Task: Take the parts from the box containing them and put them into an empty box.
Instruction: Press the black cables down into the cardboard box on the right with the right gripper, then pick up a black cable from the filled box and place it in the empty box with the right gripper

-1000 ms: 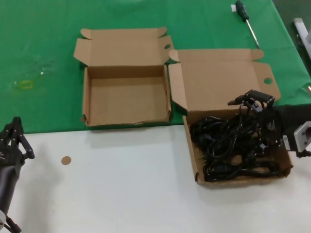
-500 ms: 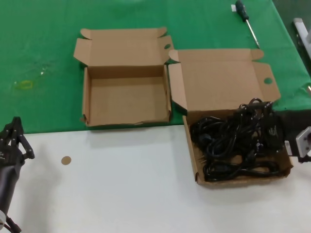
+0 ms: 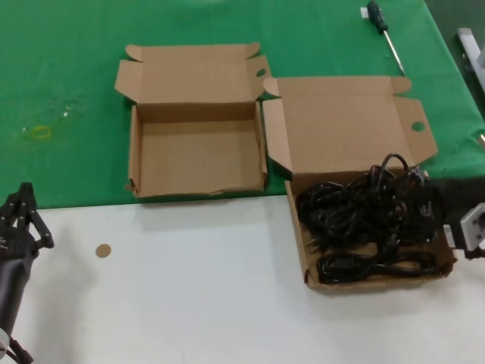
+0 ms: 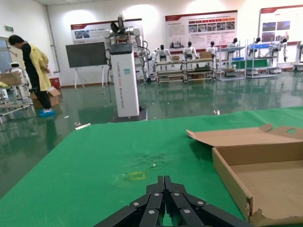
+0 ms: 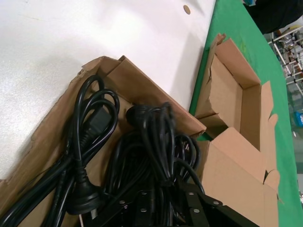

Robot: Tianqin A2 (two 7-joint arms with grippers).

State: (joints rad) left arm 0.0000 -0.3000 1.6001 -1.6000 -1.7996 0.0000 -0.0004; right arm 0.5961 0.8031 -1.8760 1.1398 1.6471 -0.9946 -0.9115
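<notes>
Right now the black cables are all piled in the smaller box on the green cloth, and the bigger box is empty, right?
No, the other way round. The head view shows the black cables piled in the bigger box; the smaller box on the green cloth is empty.

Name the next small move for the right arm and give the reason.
Probably close the right pincer on the black cables and lift. It is sunk among them in the full box, and the empty box holds nothing. Left pincer waits at the table's near left.
</notes>
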